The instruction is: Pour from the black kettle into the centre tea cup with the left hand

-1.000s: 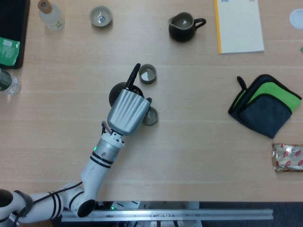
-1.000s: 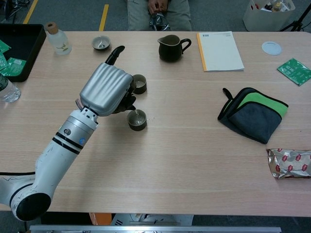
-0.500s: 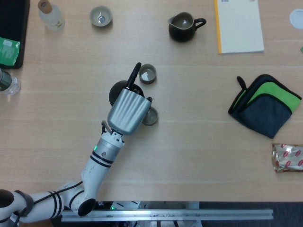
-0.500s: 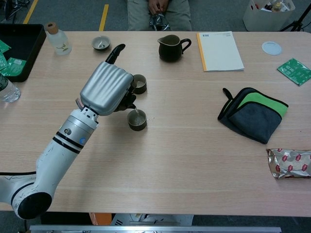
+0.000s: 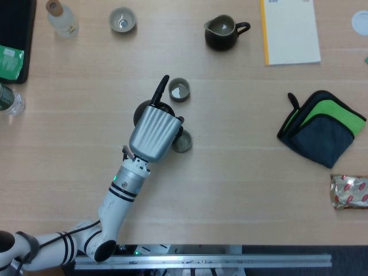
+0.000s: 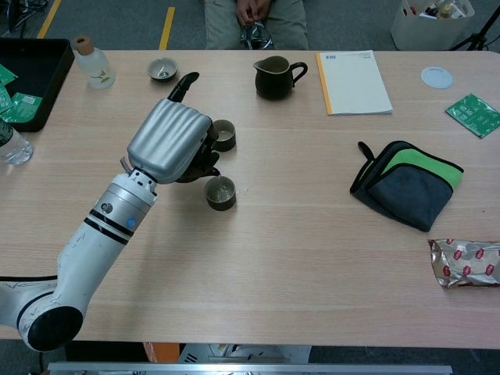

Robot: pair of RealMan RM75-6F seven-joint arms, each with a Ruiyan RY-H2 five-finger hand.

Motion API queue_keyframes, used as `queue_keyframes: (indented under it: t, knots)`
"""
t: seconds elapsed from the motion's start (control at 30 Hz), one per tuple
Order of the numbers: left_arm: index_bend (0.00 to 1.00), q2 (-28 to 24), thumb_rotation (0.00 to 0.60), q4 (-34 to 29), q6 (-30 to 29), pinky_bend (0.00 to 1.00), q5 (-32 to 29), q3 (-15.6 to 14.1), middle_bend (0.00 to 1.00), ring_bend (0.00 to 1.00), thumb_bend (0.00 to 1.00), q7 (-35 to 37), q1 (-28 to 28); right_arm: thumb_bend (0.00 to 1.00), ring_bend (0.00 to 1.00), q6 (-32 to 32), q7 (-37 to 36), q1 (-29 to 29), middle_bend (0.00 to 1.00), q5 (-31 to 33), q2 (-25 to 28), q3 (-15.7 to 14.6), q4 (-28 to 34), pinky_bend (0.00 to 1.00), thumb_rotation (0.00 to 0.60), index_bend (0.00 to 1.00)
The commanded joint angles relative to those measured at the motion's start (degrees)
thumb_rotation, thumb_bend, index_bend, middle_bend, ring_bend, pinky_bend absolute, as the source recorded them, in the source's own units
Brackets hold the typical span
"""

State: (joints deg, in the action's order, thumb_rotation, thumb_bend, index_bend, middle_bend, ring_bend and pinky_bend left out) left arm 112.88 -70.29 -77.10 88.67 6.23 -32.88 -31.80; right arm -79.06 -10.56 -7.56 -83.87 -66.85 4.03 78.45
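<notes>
My left hand [image 5: 152, 133] [image 6: 168, 141] grips the black kettle [image 5: 141, 110] [image 6: 200, 167], which is mostly hidden under its silver back. One of the hand's long black fingers [image 5: 161, 89] [image 6: 184, 84] sticks out toward the far side. A grey-green tea cup [image 5: 184, 142] [image 6: 220, 192] stands just right of the hand, close to the kettle's spout side; no stream shows. A second cup [image 5: 179, 89] [image 6: 224, 134] stands just beyond the hand, and a third [image 5: 122, 19] [image 6: 162, 69] at the far left. The right hand is not in view.
A dark pitcher [image 5: 221, 31] [image 6: 273, 76] and a yellow-edged booklet [image 5: 290, 29] stand at the back. A green-and-grey pouch [image 5: 322, 126] and a snack packet [image 5: 349, 191] lie to the right. A small bottle [image 5: 61, 17] and a black tray [image 5: 14, 40] are at the far left.
The left hand with the kettle has drawn slightly left, away from the nearest cup, so more of that cup's rim is uncovered.
</notes>
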Motion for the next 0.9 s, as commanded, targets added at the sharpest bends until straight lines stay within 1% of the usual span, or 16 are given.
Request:
queue_keyframes:
  t: [0.03, 0.47, 0.7, 0.9]
  knots:
    - [0.89, -0.3, 0.600, -0.5, 0.7, 0.00, -0.9, 0.5, 1.00, 0.80, 0.32, 1.2, 0.1, 0.06, 0.11, 0.1, 0.0, 0.0, 0.22, 0.1, 0.0, 0.0, 0.0, 0.20, 0.600, 0.09]
    - [0.89, -3.0, 0.600, -5.5, 2.7, 0.00, -5.1, 2.9, 1.00, 0.80, 0.32, 8.1, 0.9, 0.06, 0.11, 0.2, 0.0, -0.1, 0.22, 0.3, -0.2, 0.1, -0.1, 0.20, 0.600, 0.09]
    - [0.88, -7.2, 0.600, -11.0, 5.2, 0.00, -9.6, 4.7, 1.00, 0.80, 0.32, 14.4, 2.0, 0.06, 0.11, 0.3, 0.2, -0.3, 0.22, 0.2, -0.2, 0.2, 0.0, 0.20, 0.600, 0.09]
    - [0.87, -9.7, 0.600, -10.5, 5.3, 0.00, -11.5, 5.1, 1.00, 0.78, 0.32, 18.3, 3.2, 0.06, 0.11, 0.6, 0.5, -0.5, 0.22, 0.2, -0.3, 0.2, 0.3, 0.20, 0.600, 0.09]
